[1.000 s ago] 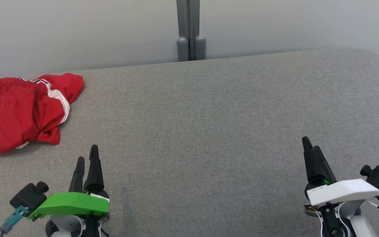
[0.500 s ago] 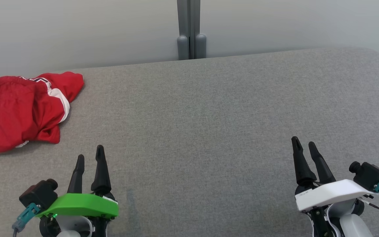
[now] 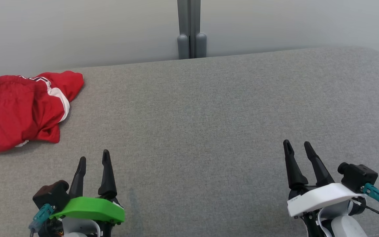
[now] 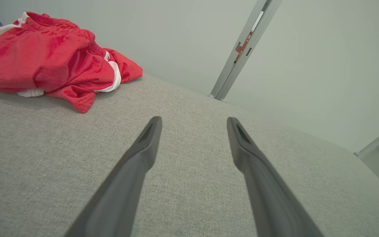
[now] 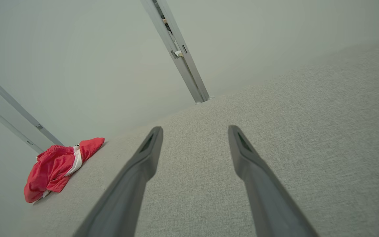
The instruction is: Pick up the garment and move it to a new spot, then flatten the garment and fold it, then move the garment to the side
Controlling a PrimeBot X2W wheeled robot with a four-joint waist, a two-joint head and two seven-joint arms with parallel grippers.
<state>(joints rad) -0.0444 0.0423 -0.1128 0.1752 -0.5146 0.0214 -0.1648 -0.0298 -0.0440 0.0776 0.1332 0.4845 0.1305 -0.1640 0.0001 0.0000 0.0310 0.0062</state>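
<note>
Crumpled red garment [image 3: 18,112] at the table's [image 3: 209,115] far left edge, with left pincer [image 3: 94,156] and right pincer [image 3: 296,143] both spread and empty: pinching one loose layer may drag the heap off.

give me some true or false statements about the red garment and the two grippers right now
1. The red garment lies crumpled at the left end of the grey padded surface. True.
2. The left gripper is shut on the garment. False: it is open, empty and apart from the cloth.
3. The right gripper is open. True.
4. The garment is folded flat. False: it is bunched.
</note>
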